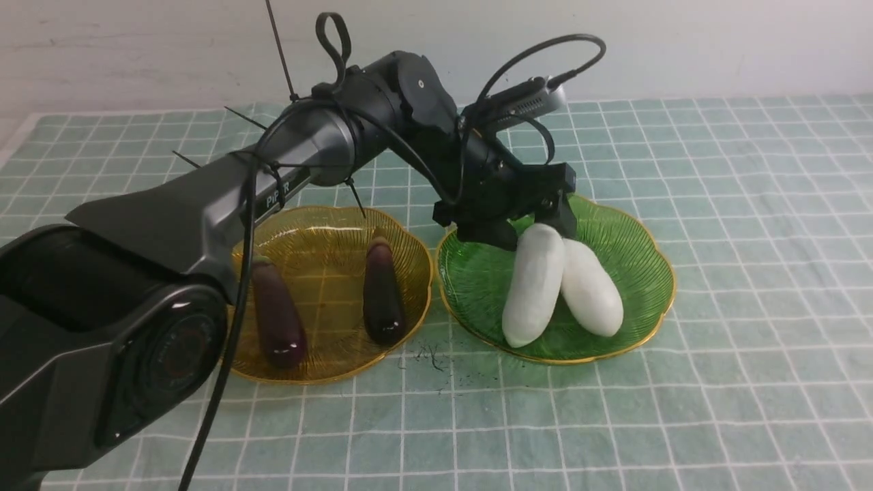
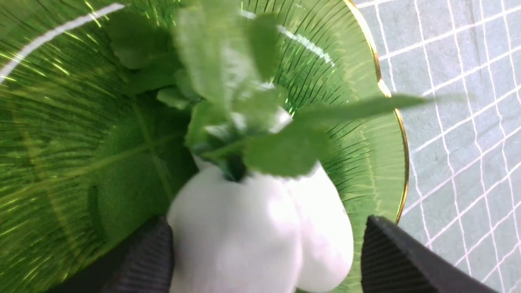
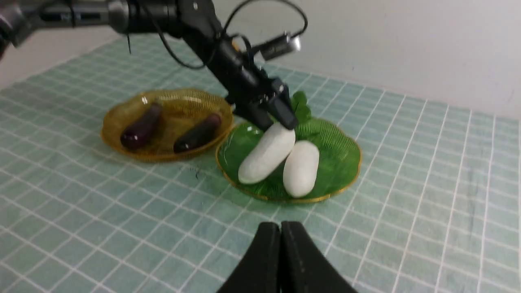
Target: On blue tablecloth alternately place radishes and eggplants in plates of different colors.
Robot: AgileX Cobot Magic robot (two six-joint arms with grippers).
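Two white radishes (image 1: 535, 286) (image 1: 592, 290) lie side by side in the green plate (image 1: 641, 239). Two dark eggplants (image 1: 276, 314) (image 1: 383, 293) lie in the amber plate (image 1: 320, 232) to its left. Both plates rest on the blue tablecloth (image 1: 750, 273). My left gripper (image 1: 528, 228) is open over the radishes' far, leafy ends. In the left wrist view (image 2: 266, 228) one finger touches the white body and the other stands apart from it. My right gripper (image 3: 281, 228) is shut and empty, held above the cloth short of the green plate (image 3: 342, 162).
A white wall runs along the far edge of the cloth. Black specks (image 1: 430, 358) lie on the cloth between the plates at the front. My left arm (image 1: 204, 198) reaches across above the amber plate.
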